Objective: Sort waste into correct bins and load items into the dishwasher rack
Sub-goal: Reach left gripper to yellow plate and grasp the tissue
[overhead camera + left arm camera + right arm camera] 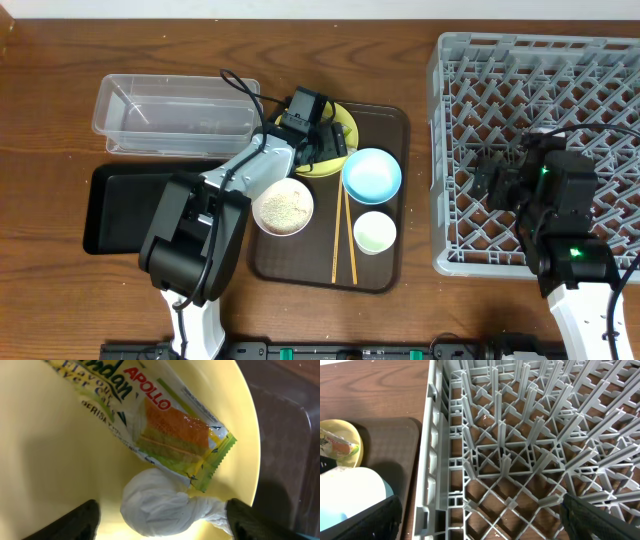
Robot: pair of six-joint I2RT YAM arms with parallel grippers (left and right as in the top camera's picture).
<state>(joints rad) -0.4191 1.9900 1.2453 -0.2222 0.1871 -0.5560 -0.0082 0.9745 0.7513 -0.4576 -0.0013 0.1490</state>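
My left gripper (pixel 162 527) is open over the yellow plate (pixel 60 460), its fingers either side of the crumpled white paper scrap (pixel 160 507). The green-and-orange snack wrapper (pixel 170 430) lies just beyond the scrap on the plate. In the overhead view the left gripper (pixel 318 135) hides most of the plate (pixel 345 118). The white bowl (pixel 283 207) holds rice grains. The light blue bowl (pixel 372 172), pale cup (pixel 375 232) and chopsticks (pixel 343 240) lie on the brown tray (pixel 395 125). My right gripper (pixel 480 520) is open and empty above the grey dishwasher rack (pixel 520 450).
The clear tub (pixel 175 110) stands at the back left, and the black tray (pixel 115 205) lies in front of it. The rack (pixel 540 90) fills the right side. In the right wrist view the blue bowl (pixel 350 492) and plate (pixel 342 430) show at the left.
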